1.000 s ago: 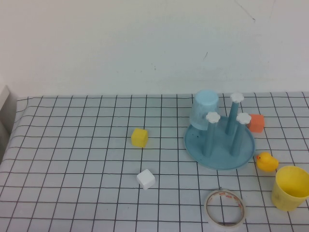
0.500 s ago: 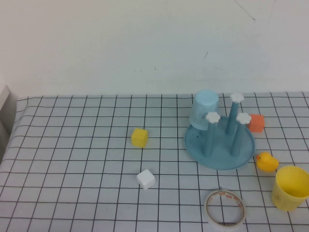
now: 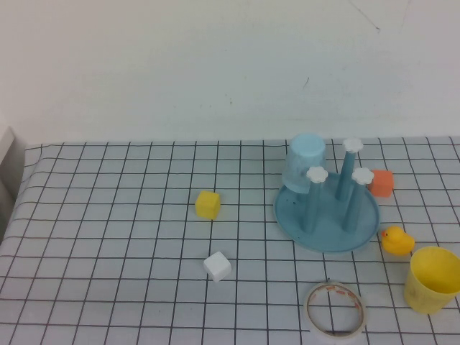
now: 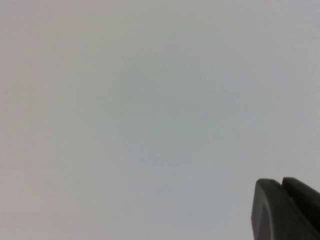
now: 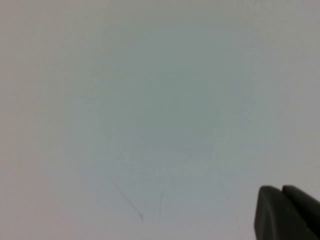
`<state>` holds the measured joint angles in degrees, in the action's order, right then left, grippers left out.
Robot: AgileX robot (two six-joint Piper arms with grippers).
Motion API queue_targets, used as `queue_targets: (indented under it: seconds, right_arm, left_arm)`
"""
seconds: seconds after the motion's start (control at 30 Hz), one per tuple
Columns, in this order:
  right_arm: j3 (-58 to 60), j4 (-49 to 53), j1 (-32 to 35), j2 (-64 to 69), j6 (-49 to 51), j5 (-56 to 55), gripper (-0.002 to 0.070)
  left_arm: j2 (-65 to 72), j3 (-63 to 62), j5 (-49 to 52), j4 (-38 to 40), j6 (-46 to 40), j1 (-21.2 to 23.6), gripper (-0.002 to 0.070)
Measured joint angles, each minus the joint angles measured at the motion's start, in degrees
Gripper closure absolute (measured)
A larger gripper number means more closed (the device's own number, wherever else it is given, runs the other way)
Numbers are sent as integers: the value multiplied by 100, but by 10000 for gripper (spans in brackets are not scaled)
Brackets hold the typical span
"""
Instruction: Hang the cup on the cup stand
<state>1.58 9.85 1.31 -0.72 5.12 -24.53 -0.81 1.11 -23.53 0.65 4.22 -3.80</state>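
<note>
Nothing has been picked up yet, as far as I can see: the yellow cup stands upright, mouth up, on the checked cloth near the right edge of the table toward the front corner, untouched and well apart from any arm. The cup stand sits further back on the right half of the table, its blue-grey dish carrying upright pegs with white flower caps; a pale blue cup is already upside down over the peg at the stand's back left, while the other three pegs I can make out are bare. A little rubber duck lies between the stand and the yellow cup, an orange block sits just behind the stand, a roll of tape lies near the front edge, and a yellow cube and a white cube sit toward the middle. Neither arm reaches over the table. The left gripper shows only as a dark corner against a blank pale wall, and the right gripper the same; I cannot tell how either is set, and neither appears to hold anything. So the whole job seems to remain: reach, grasp, invert, and set the cup on a free peg.
</note>
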Motion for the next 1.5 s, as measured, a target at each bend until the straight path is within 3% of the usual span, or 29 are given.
queue_targets:
  seconds: [0.17,0.53,0.63,0.93,1.2,1.37,1.5]
  right_arm:
    - [0,14,0,0,72,-635,678]
    - [0,-185,0,0,172,-699,678]
    - [-42,-985,0,0,370,-504,678]
    - [-1451,-1054,0,0,-97,1490,678]
    - [-2852,-598,0,1220,-390,4235,678]
    - [-3601,-1419,0,2634,-1877,5929,678]
    - [-3978,-2189,0,3818,-3041,6619,678]
  left_arm:
    - [0,0,-703,0,33,0,676]
    - [0,0,-885,-27,393,0,676]
    - [0,-308,-97,-307,501,0,676]
    - [247,-2455,3006,-476,396,0,676]
    - [1007,-2894,4297,-515,344,0,676]
    - [1243,-2748,4707,-409,334,0,677]
    - [1305,-2596,5041,-197,330,0,677]
